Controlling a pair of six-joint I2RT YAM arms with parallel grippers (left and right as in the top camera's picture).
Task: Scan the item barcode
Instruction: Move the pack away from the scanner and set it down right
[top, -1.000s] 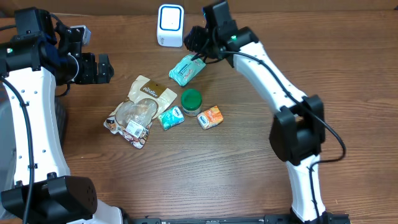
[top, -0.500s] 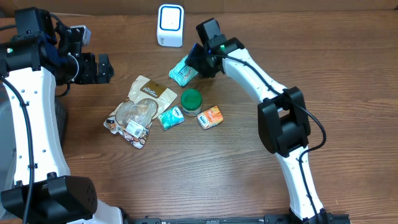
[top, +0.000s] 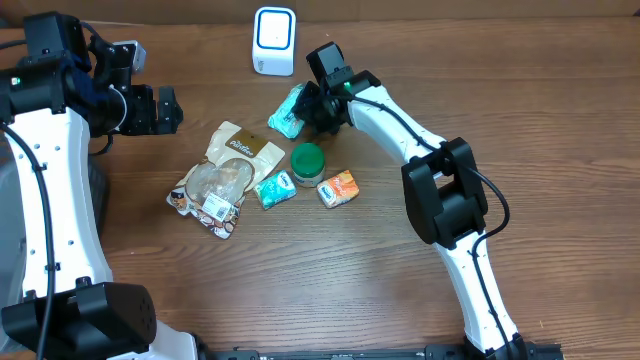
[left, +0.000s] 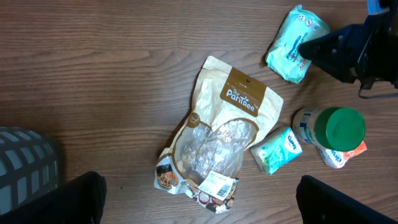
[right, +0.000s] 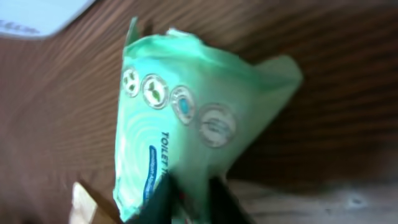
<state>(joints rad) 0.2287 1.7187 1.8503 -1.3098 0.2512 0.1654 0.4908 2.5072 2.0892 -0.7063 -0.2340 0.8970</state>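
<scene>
On the near part of the wooden table (top: 560, 120) lies a tan snack pouch (top: 225, 172), with a white label at its near end. Just to its right sit a small teal tissue pack (top: 275, 189) and an orange packet (top: 338, 188), and a green-lidded jar (top: 307, 162) stands just behind those two.

Further back, the right gripper (top: 309, 108) pinches the green pack (top: 286, 115) — the wrist view shows its dark fingers (right: 163, 198) pressed together on the pack's lower edge, with "TOILET" readable on the wrapper. The pack is between the jar and the scanner and touches neither. Whether it is lifted or lying on the wood I cannot tell.

Off to the left, the left gripper (top: 165, 108) hangs over the table with its fingers (left: 74, 199) spread wide, holding nothing.

At the far edge stands the white scanner (top: 274, 40) — just behind the pack and apart from it.
</scene>
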